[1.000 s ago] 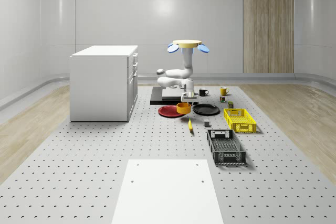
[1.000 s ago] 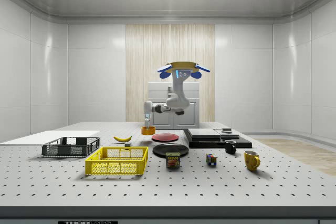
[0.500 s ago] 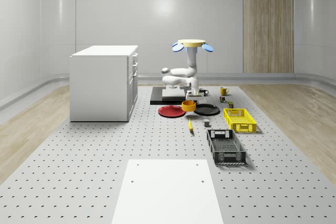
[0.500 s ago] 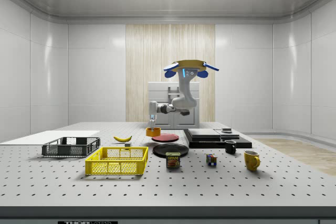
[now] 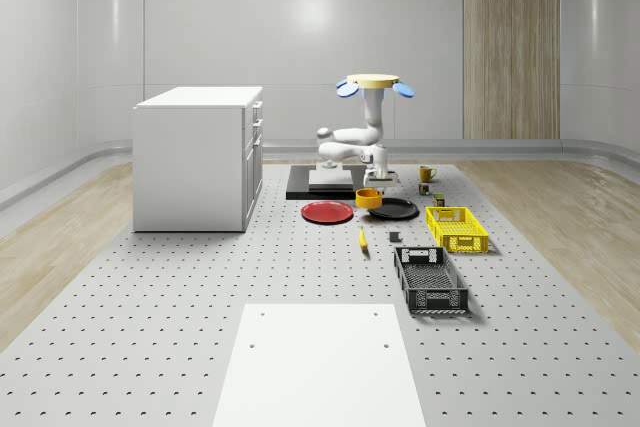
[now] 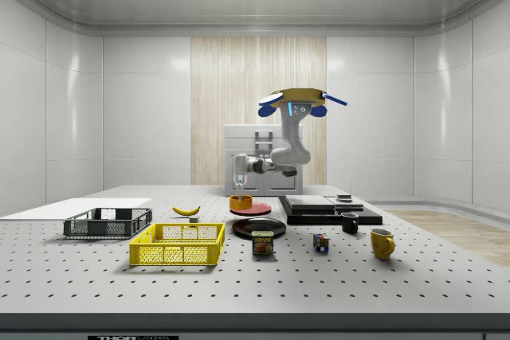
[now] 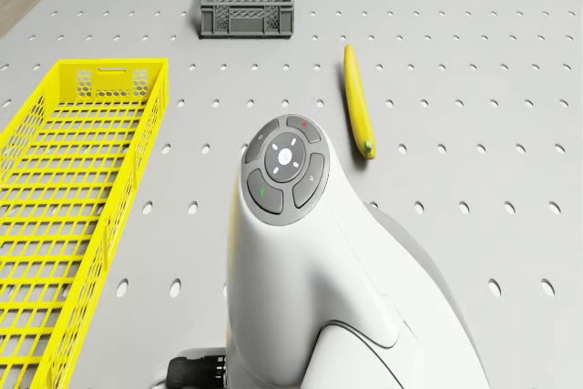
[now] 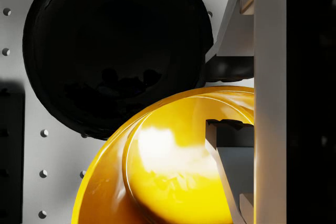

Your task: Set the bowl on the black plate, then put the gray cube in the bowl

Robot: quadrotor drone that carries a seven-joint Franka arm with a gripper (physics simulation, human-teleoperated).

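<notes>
While the drone [image 5: 376, 82] hovers in the upper middle of the whole-scene view, over the far part of the perforated table [image 5: 200, 277], its arm [image 6: 288, 153] bends down toward the side view's left and ends in the gripper [image 6: 238, 194], clamped on the rim of the yellow bowl [image 5: 368, 198]. One finger [image 8: 227, 153] reaches inside the bowl in the wrist view. In the side view the bowl hangs just above the table, by the far edge of the black plate [image 5: 395, 209]; the wrist view shows it overlapping only the plate's rim. At the whole-scene view's center, the red plate [image 5: 327, 212] lies just to the bowl's left. Lower in that frame, the gray cube [image 5: 394, 237] sits between the banana [image 5: 362, 239] and the yellow basket [image 5: 456, 228].
</notes>
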